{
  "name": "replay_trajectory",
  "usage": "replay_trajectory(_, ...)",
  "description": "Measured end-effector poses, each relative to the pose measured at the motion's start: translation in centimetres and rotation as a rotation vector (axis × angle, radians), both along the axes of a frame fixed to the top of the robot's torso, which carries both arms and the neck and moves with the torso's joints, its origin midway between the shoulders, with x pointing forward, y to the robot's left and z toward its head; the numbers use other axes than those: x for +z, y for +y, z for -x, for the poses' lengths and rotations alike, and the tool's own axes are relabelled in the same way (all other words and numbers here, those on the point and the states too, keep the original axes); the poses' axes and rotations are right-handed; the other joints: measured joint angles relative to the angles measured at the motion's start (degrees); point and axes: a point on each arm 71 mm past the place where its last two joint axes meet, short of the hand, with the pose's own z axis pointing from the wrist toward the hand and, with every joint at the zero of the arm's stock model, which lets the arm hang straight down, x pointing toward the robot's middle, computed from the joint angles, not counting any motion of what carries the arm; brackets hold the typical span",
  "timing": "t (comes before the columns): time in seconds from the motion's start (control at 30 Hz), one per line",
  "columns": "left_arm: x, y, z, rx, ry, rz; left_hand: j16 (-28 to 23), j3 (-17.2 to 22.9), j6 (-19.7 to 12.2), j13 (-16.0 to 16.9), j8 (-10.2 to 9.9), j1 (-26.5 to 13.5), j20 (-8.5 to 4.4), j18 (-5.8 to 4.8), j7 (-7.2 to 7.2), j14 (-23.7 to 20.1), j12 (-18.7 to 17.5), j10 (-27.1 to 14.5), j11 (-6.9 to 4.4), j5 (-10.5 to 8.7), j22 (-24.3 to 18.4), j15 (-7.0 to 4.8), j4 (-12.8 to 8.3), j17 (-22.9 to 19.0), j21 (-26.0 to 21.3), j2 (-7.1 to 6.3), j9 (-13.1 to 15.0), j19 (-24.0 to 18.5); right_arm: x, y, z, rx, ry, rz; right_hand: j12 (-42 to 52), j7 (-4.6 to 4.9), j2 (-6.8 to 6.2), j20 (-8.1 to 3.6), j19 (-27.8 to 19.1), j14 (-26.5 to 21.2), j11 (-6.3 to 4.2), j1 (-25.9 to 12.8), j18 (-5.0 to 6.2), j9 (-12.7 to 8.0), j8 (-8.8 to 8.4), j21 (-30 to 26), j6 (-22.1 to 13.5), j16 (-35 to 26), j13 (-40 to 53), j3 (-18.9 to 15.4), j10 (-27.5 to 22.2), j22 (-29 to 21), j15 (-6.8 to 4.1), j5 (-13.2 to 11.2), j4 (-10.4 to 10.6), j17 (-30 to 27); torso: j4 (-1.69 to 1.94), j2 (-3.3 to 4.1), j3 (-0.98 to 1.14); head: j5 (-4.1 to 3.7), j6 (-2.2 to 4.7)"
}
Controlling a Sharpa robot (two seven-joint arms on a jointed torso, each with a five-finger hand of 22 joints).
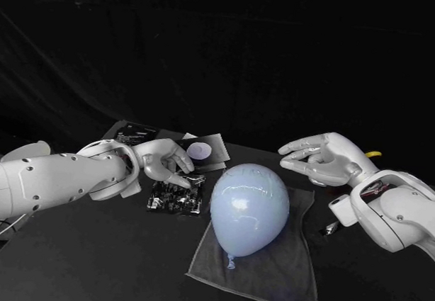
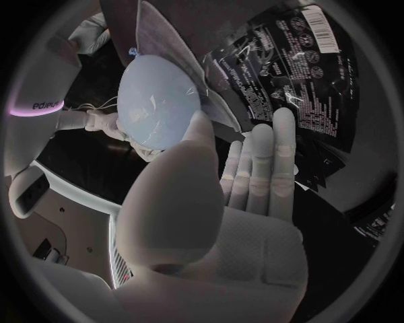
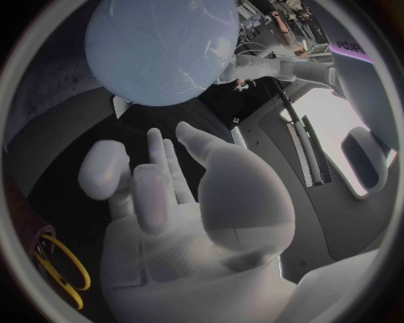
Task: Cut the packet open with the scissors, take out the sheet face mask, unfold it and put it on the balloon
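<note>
A pale blue balloon point(image 1: 249, 203) point(image 2: 160, 101) point(image 3: 160, 47) lies on a grey cloth point(image 1: 269, 272) in the middle of the table. Left of it lies a black foil packet point(image 1: 176, 196) point(image 2: 286, 74) with white print. My left hand point(image 1: 165, 161) point(image 2: 252, 168) hovers over the packet's far end, fingers stretched down toward it and holding nothing. My right hand point(image 1: 319, 159) point(image 3: 168, 195) is raised to the right of the balloon, fingers loosely bent and empty. Yellow scissors handles point(image 1: 373, 155) point(image 3: 60, 269) lie just behind the right hand.
More packets lie at the back left: a dark one point(image 1: 135, 132) and one with a pale round mark point(image 1: 205, 151). The cloth reaches toward the table's front edge. A small dark object point(image 1: 328, 228) sits under my right forearm.
</note>
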Motion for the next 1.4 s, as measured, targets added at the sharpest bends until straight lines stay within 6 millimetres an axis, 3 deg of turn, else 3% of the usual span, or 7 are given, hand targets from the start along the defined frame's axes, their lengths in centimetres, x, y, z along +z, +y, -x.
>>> replay_trajectory(0.17,-0.7,-0.3,-0.5,-0.004,-0.042,-0.122,1.40,-3.43,-2.56,-0.07,0.71,-0.22,0.71,0.11,-0.55,-2.42,0.96,-3.99,0.32,0.00,1.65,0.42,0.18,-0.24,2.00,-1.63,0.48,-2.57,-0.1,0.0,0.0,-0.004,-0.005,0.016,0.00,0.14,0.00,0.00,0.00,0.00,0.21,0.00,-0.01,-0.06,-0.10,0.37,-0.14,0.14,0.00,-0.09,-0.21,0.13,0.00,0.00,0.09,0.34,-0.09,0.00,0.03,0.83,-0.10)
replay_trajectory(0.23,-0.9,-0.5,-0.7,-0.003,-0.054,-0.158,2.30,-4.77,-3.76,0.04,1.25,-0.68,0.89,0.70,-0.65,-3.08,1.83,-5.63,0.36,0.00,2.50,0.57,0.23,-0.24,3.01,-2.11,0.76,-3.58,-0.1,-0.1,0.0,-0.006,-0.006,0.020,0.00,0.20,0.00,0.00,0.00,0.00,0.21,0.00,-0.02,-0.07,-0.10,0.41,-0.21,0.26,0.00,-0.09,-0.21,0.13,0.00,0.00,0.09,0.34,-0.12,0.00,0.04,1.05,-0.16)
replay_trajectory(0.37,-1.3,-1.0,-0.8,-0.005,-0.073,-0.217,4.23,-5.48,-5.45,0.80,2.59,-0.99,1.12,0.97,-0.75,-3.74,4.16,-7.70,0.46,0.00,3.93,0.54,0.39,-0.33,4.92,-2.97,1.36,-5.12,-0.1,-0.2,0.0,-0.011,-0.008,0.027,0.00,0.04,0.00,0.00,-0.01,-0.20,0.21,0.00,-0.01,-0.07,-0.10,0.41,-0.43,0.46,0.00,-0.24,-0.21,0.13,0.19,0.00,0.24,0.42,-0.15,0.04,0.04,1.30,-0.19)
replay_trajectory(0.57,-1.6,-1.3,-0.9,0.004,-0.094,-0.279,7.59,-5.84,-8.54,2.68,5.17,-1.14,1.44,0.97,-0.75,-4.71,9.07,-11.44,0.60,0.01,6.23,0.84,0.32,-0.56,8.03,-3.12,2.44,-7.16,-0.2,-0.4,0.0,-0.018,-0.009,0.034,0.00,0.11,-0.23,0.00,-0.01,0.00,0.41,-0.23,-0.02,-0.08,-0.10,0.41,-0.52,0.47,-0.01,-0.24,-0.42,0.12,0.39,0.00,0.24,0.43,-0.13,0.05,0.05,1.46,-0.35)
replay_trajectory(0.83,-1.7,-1.9,-1.1,0.016,-0.118,-0.331,14.18,-6.15,-12.99,9.16,11.42,-1.10,2.04,0.97,-0.94,-7.04,23.53,-21.07,0.92,0.35,9.64,1.12,0.33,-2.10,12.96,-3.47,4.52,-10.23,-0.2,-0.6,-0.1,-0.027,-0.011,0.038,0.00,0.22,-0.23,0.21,0.19,0.00,0.42,-0.22,-0.03,-0.13,-0.10,0.68,-0.65,0.46,-0.01,-0.41,-0.42,0.08,0.39,0.00,0.40,0.67,-0.13,0.00,0.04,1.30,-0.35)
replay_trajectory(1.4,-2.0,-3.0,-1.3,0.034,-0.133,-0.433,18.20,-6.15,-14.51,11.68,14.55,-1.10,2.02,0.94,-1.22,-7.04,31.70,-25.46,0.92,0.34,11.00,1.11,0.33,-4.12,15.31,-3.46,4.59,-11.03,-0.2,-1.0,0.0,-0.033,-0.009,0.041,0.00,0.14,-0.22,0.21,0.19,-0.01,0.41,-0.22,-0.04,-0.16,-0.10,0.68,-0.73,0.67,0.05,-0.57,-0.42,0.12,0.39,0.00,0.56,0.66,-0.16,-0.04,0.04,0.71,-0.81)
